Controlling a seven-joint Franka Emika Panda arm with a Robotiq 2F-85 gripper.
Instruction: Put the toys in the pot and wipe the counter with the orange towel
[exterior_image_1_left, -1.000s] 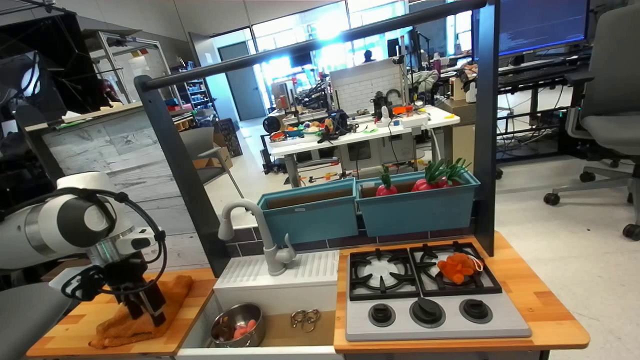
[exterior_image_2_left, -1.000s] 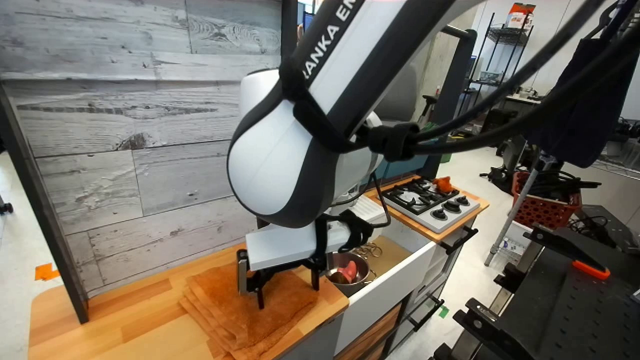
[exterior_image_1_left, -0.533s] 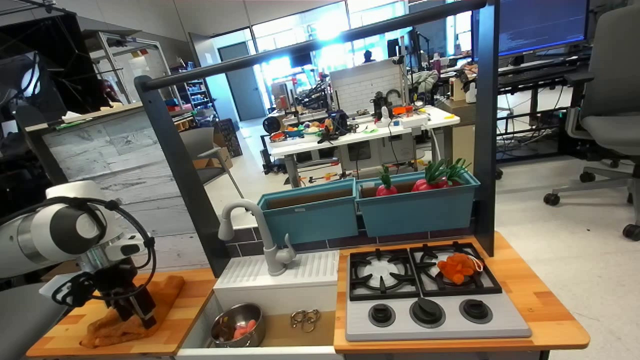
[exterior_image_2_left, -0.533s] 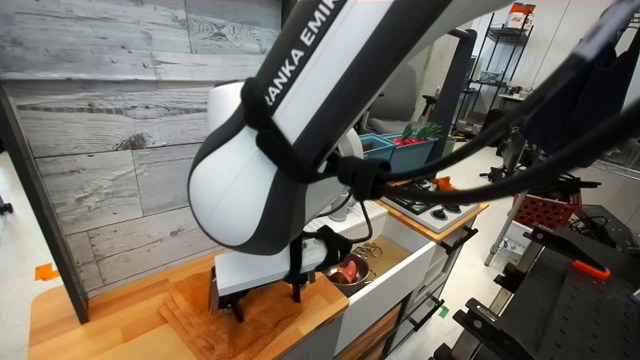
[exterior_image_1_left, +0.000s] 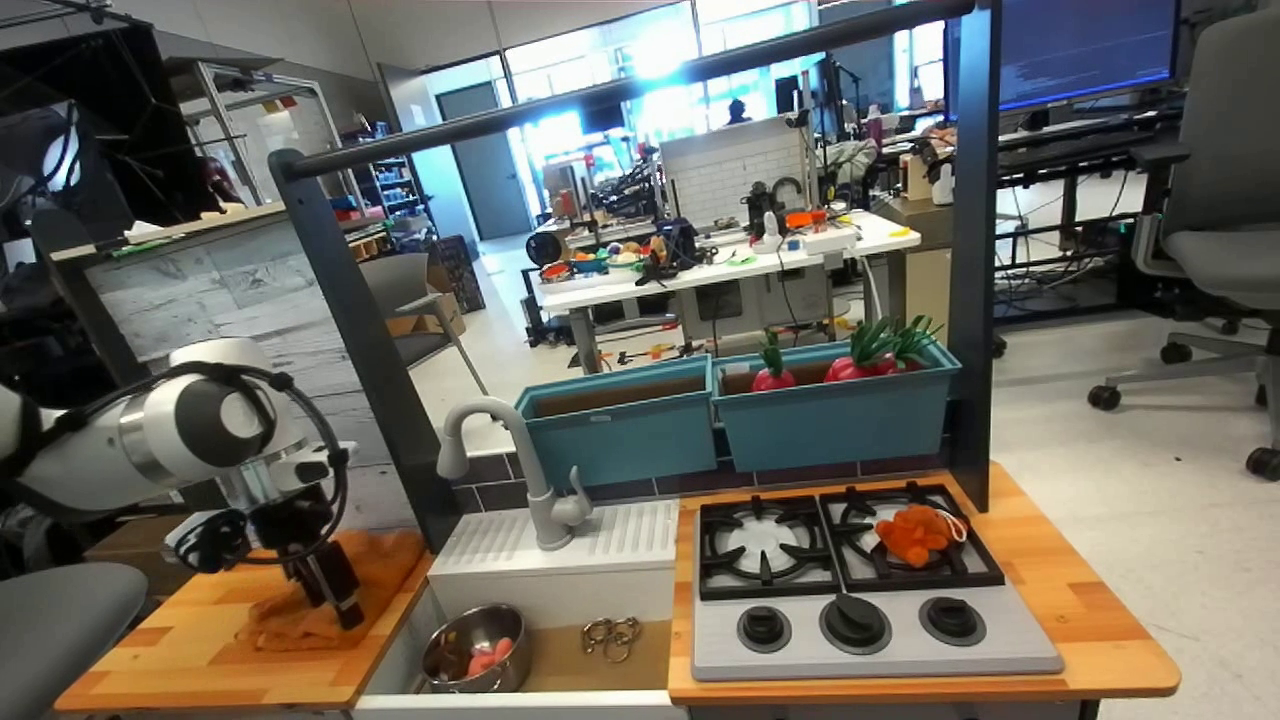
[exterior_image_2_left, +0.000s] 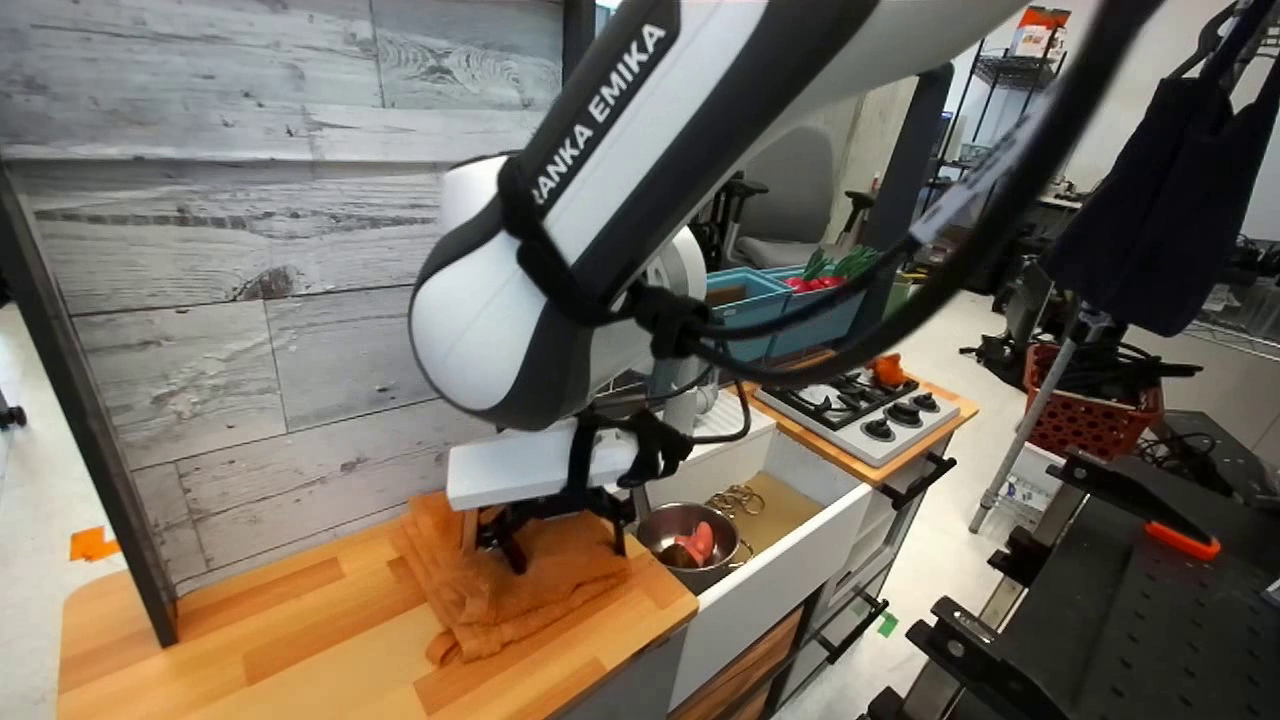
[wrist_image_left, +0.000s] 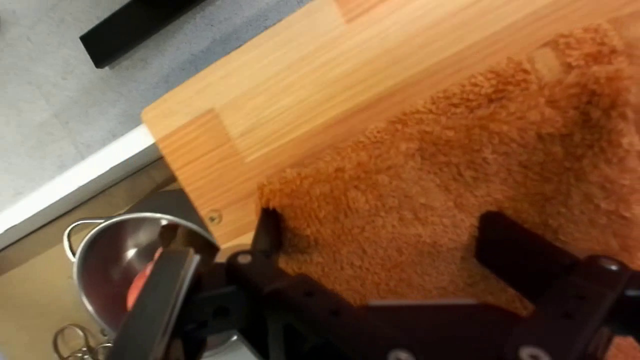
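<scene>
Gripper (wrist_image_left: 380, 225): its fingers (wrist_image_left: 515, 250) stand apart, nothing clamped between them. Orange towel (wrist_image_left: 435, 185): directly beneath the gripper on the counter (exterior_image_2_left: 330, 640), folded in layers. Both fingertips appear to bear on its top face; how hard cannot be read. The finger nearest the sink (exterior_image_2_left: 790, 510) is at the towel's margin; the farther finger is well inside it.

Pot (wrist_image_left: 105, 265): in the sink, just beside the gripper, past the counter's edge. A pink toy (exterior_image_2_left: 702, 543) lies in it; the rest of its contents cannot be fully made out. An orange item (exterior_image_1_left: 916, 536) is on the stove (exterior_image_1_left: 795, 658), well apart from the gripper beyond the sink; whether it counts among the toys cannot be told.

Step in hand, as judged: wiping, the towel driven by downward pressure, not a pinch.

Recommendations: leave the fingers spread and the pressure light and even. Bring the sink-side finger inward from the margin, as it may slip off and scrape the wood. Make short strokes away from the sink; loose layers may otherwise shear. Halt each return stroke before the counter's edge, lest the towel drop toward the pot.
</scene>
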